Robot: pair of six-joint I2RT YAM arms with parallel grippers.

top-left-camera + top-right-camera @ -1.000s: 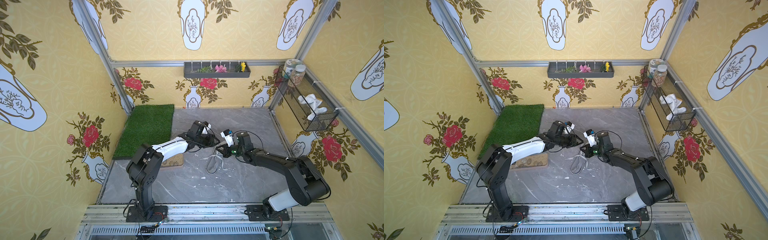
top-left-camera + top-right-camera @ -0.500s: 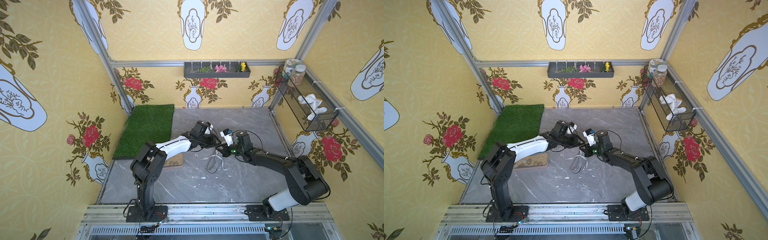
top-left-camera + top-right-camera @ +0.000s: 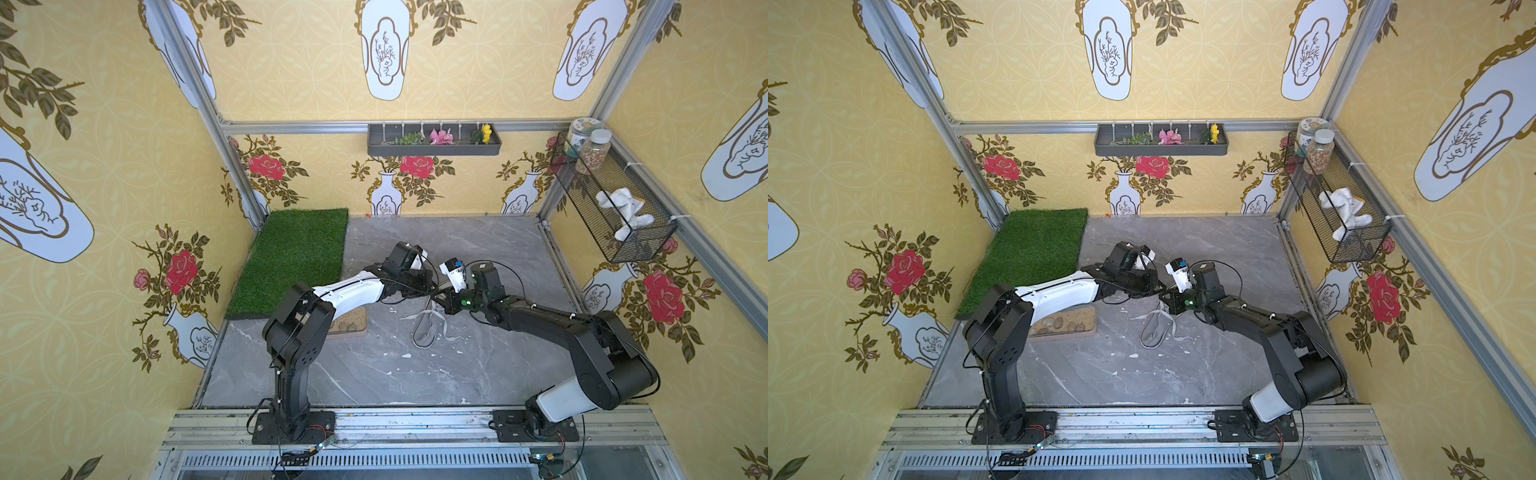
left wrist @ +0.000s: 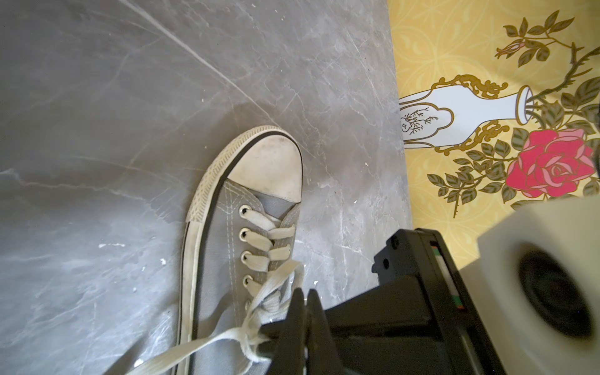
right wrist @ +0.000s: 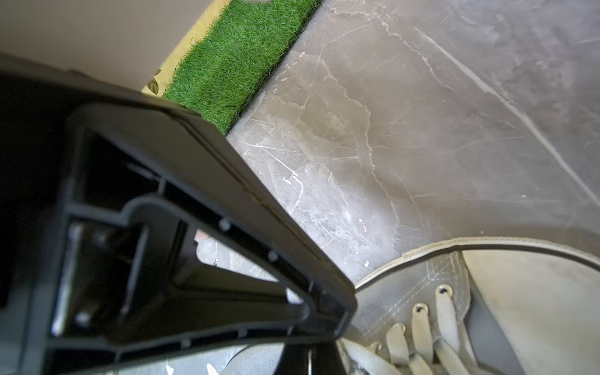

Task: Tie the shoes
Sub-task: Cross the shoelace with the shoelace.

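Both top views put the sneaker (image 3: 424,330) on the grey floor (image 3: 374,374) near mid-cell, toe away from my bases, with the grass mat (image 3: 297,257) in the far left corner. In a top view the pebble tray (image 3: 1065,324) lay just under my left arm, apart from the sneaker. There my left gripper (image 3: 433,292) and right gripper (image 3: 443,300) met over the sneaker's laced front, tips too small to read. The left wrist view gave the white toe cap (image 4: 269,168) and the laces (image 4: 269,246) crossed through the eyelets, with two loose strands lifted off the tongue. Only the right wrist view gave the left gripper's triangular frame from the side, its tip over the lacing, with the mat's edge behind. Left gripper: fingertips (image 4: 300,303) pressed together, no gap seen. One strand ran up against them, and I could not tell whether it was pinched or only touched. Right gripper: closed as well. In the left wrist view a second strand, pulled up from beside the sole, ended at its black tip, so I noted it as holding the laces. Against the frame a second earlier: the left jaws had then stood partly apart and a little back from the right gripper, and they had since reached in and closed. Right arm, sneaker and tray showed no shift.
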